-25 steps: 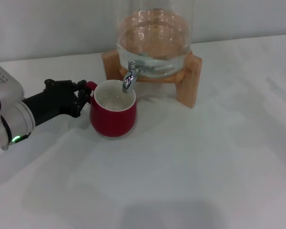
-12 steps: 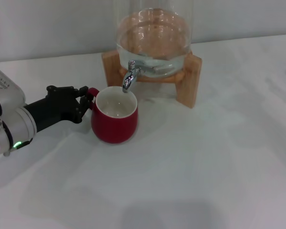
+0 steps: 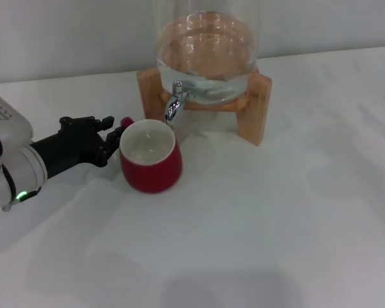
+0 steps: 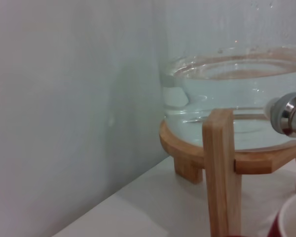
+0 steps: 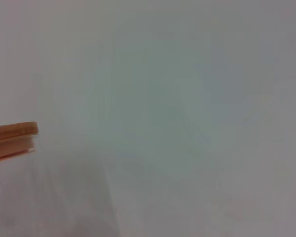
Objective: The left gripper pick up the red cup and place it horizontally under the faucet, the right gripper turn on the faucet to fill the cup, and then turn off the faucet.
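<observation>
The red cup (image 3: 151, 165) stands on the white table with its cream inside showing. It leans a little toward my left gripper. Its rim sits just below and in front of the chrome faucet (image 3: 174, 106). My left gripper (image 3: 114, 133) reaches in from the left and is closed on the cup's red handle (image 3: 126, 121). In the left wrist view the faucet (image 4: 290, 114) shows beside the glass, and a bit of the cup's rim (image 4: 292, 219) shows in the corner. My right gripper is out of view.
The glass water dispenser (image 3: 206, 51), partly filled, sits on a wooden stand (image 3: 253, 110) behind the cup. The white table (image 3: 263, 224) spreads to the front and right. A wall stands behind it. The right wrist view shows a piece of the wooden stand (image 5: 12, 140).
The cup has shifted slightly left and toward me, and now leans toward my left gripper. The gripper has stayed at the handle.
</observation>
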